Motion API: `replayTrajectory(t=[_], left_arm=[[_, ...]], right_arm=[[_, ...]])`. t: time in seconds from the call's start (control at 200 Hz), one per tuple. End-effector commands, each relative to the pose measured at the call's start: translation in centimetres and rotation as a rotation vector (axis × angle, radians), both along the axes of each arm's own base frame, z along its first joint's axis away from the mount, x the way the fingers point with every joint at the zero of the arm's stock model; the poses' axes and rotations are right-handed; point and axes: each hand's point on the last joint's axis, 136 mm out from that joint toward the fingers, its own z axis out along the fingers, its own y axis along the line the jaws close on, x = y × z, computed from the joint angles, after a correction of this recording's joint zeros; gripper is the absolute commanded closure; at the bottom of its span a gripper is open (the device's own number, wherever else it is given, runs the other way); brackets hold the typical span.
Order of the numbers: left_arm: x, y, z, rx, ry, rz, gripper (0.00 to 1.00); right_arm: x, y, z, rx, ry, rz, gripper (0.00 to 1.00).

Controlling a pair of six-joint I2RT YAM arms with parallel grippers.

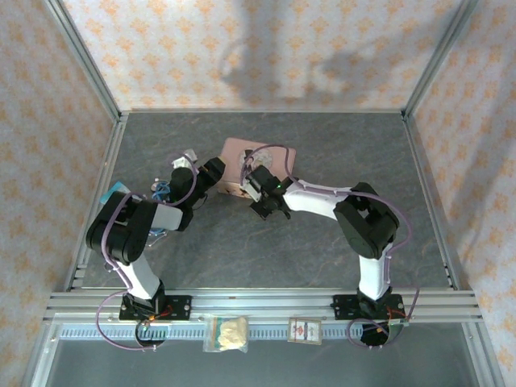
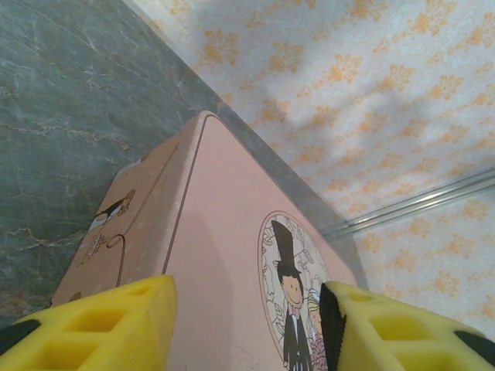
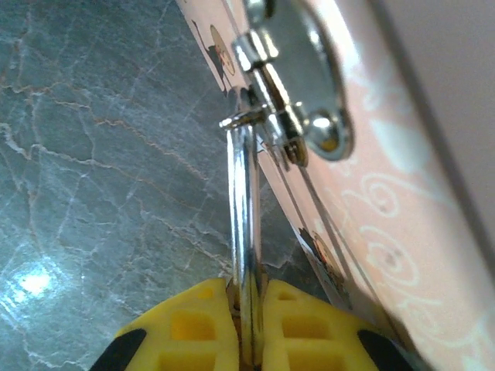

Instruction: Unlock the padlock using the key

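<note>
In the middle of the overhead view, a little above centre, one pink tin [image 1: 242,153] lies on the grey marbled bench [image 1: 306,258]. Both arms reach in to it, the left gripper [image 1: 218,172] at its left side and the right gripper [image 1: 255,182] at its lower edge. In the left wrist view the tin takes up the centre, its lid printed with a cartoon bride and groom [image 2: 298,309]. That gripper's two yellow fingers [image 2: 100,328] sit in the lower left and lower right corners, standing apart with the tin's near end between them; whether they press on it I cannot tell. In the right wrist view the two yellow fingers [image 3: 193,325] at bottom centre are pinched together on one thin silvery bar [image 3: 245,201]. The bar runs straight up the frame to the small loop of the tin's single metal clasp [image 3: 298,85] at upper centre. It looks like the shackle of the padlock [image 3: 245,247], hanging at that clasp; the brass body I cannot make out. At the bottom of the overhead view two small packets, one pale [image 1: 226,332] and one with red print [image 1: 305,330], lie side by side on the rail [image 1: 266,305] between the two arm bases. Some blue items show at the left, partly behind the left arm.
</note>
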Motion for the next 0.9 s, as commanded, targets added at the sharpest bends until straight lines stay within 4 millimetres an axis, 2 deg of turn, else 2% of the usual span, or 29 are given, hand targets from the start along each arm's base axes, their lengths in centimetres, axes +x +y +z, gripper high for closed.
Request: replayTrajectory(t=[0.0,0.225,0.355,0.55,0.751,0.896], left_arm=[[-0.9,-2.5,-0.5,-0.029,-0.014,-0.105,0.52],[-2.4,-5.2,-1.5,-0.058,-0.004,-0.167,0.60],[-3.0,-5.1,-1.8,-0.058,0.003,-0.161,0.60],[-2.9,-5.1,-1.6,-0.027,0.002,-0.169,0.60],[-2.8,-5.3,-1.3,-0.011,0.001,-0.178,0.60],[-2.8,-5.6,-1.1,-0.008,0.000,-0.184,0.60]], right_arm=[[1.5,2.3,1.8,0.064,-0.038,0.040,1.00],[1.4,4.1,2.4,0.124,0.015,0.083,1.00],[0.7,3.7,2.8,0.163,0.074,0.136,1.00],[1.7,2.4,3.5,0.168,-0.010,0.225,1.00],[3.8,3.6,5.3,0.146,-0.110,0.259,1.00],[2.7,5.2,5.6,0.218,-0.056,0.296,1.00]])
